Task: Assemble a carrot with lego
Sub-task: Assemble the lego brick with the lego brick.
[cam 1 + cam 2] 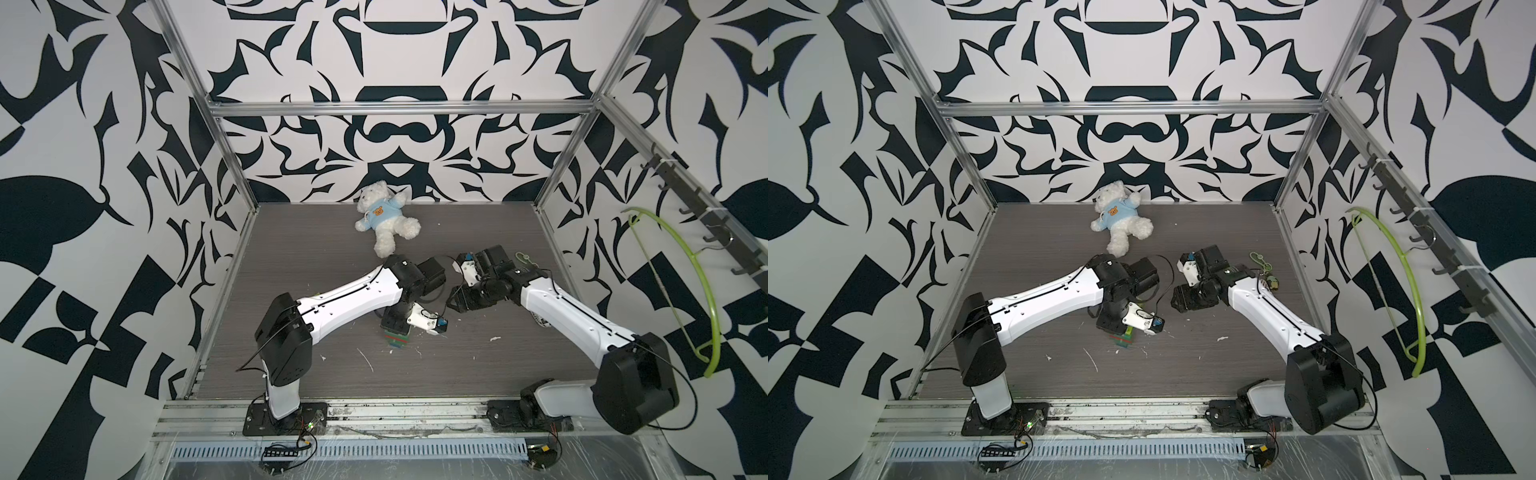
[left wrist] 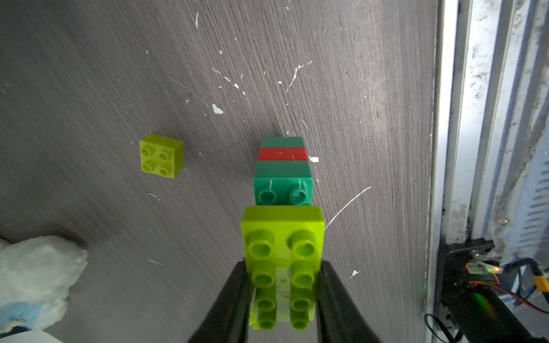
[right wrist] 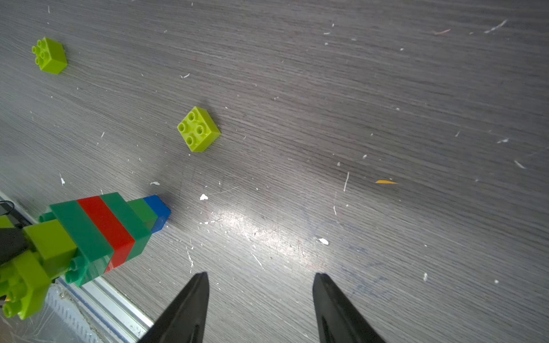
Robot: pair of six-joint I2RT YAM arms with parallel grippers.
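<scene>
The table [image 3: 386, 89] has a dark grey wood-grain top, mostly matt, with one soft shiny patch and small white flecks. The carrot [image 3: 101, 228] of joined lime green, dark green, red and blue bricks is hard plastic, smooth and glossy, like the loose square lime green brick [image 3: 199, 129]. The fingers [image 3: 184, 311] of the right hand [image 3: 260, 274] are black and matt. The white teddy bear [image 1: 384, 226] is fluffy plush with a light blue cloth shirt. The silver metal rail [image 2: 481, 89] at the near edge looks dull and stained.
</scene>
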